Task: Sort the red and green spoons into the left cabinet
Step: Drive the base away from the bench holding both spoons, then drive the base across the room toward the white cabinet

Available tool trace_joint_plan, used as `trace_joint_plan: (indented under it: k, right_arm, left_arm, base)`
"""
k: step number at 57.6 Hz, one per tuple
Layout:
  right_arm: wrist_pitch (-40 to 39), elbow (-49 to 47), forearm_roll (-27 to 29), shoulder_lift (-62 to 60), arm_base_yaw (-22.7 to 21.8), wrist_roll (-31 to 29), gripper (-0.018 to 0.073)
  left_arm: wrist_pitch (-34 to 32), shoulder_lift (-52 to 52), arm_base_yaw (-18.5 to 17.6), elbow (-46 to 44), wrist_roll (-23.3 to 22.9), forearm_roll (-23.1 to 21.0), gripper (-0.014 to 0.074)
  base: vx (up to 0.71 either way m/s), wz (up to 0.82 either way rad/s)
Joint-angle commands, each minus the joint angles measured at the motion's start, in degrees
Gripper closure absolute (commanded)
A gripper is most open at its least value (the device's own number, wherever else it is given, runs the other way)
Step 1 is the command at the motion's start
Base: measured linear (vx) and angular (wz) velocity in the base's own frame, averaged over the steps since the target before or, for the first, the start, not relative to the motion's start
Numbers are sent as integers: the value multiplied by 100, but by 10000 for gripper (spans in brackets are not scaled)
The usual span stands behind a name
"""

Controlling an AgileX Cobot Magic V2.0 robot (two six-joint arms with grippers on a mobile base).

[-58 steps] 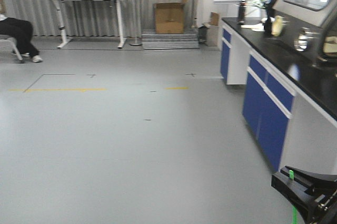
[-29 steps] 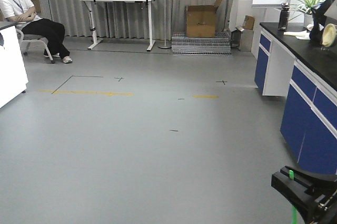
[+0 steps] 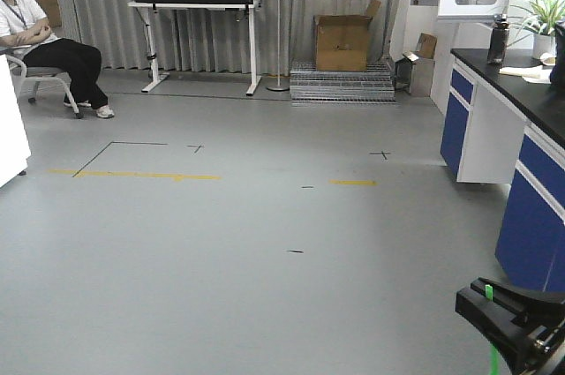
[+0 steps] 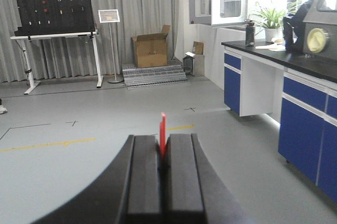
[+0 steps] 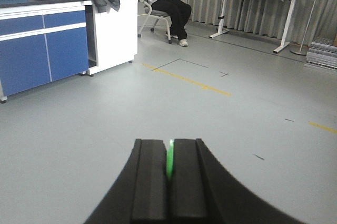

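Observation:
In the left wrist view my left gripper point(image 4: 162, 142) is shut on the red spoon point(image 4: 162, 134), whose thin end sticks up past the black fingers point(image 4: 145, 171). In the right wrist view my right gripper point(image 5: 169, 147) is shut on the green spoon point(image 5: 169, 159), seen as a bright sliver between the fingers. The front view shows the right gripper point(image 3: 490, 300) at the bottom right with the green spoon point(image 3: 488, 291) poking out above and below it. The left cabinet shows at the front view's far left edge.
Open grey floor with yellow tape lines point(image 3: 137, 175). A blue-fronted lab counter point(image 3: 521, 163) runs along the right. A seated person point(image 3: 35, 48) is at far left, a pegboard table point(image 3: 196, 4) and a cardboard box point(image 3: 342, 41) at the back.
The front view has swung left: the counter slid toward the right edge and the seated person and a white unit came into view. Both grippers stay shut on their spoons.

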Motion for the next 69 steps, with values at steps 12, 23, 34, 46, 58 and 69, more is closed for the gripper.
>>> trace_joint_plan:
  k: [12,23,34,46,58,69]
  right_arm:
    - [-244,-164,198,-68,-6,8,564]
    - [-244,-164,198,-68,-6,8,564]
    - [-244,-164,198,-68,-6,8,564]
    - [-244,-164,198,-68,-6,8,564]
    - [-244,-164,198,-68,-6,8,564]
    - [-244,-164,198,-68,-6,8,564]
  left_arm:
    - [-458,24,-4,-175,-12,-47,566]
    - [-458,24,-4,-175,-12,-47,566]
    - [-458,24,-4,-175,-12,-47,566]
    - [-458,24,-4,-175,-12,-47,566]
    - [-458,24,-4,-175,-12,-47,566]
    - [-458,24,-4,-175,-12,-47,566]
  base:
    - [55,5]
    - [57,5]
    - [60,3]
    - [63,2]
    - [65,-2]
    - [67,-5]
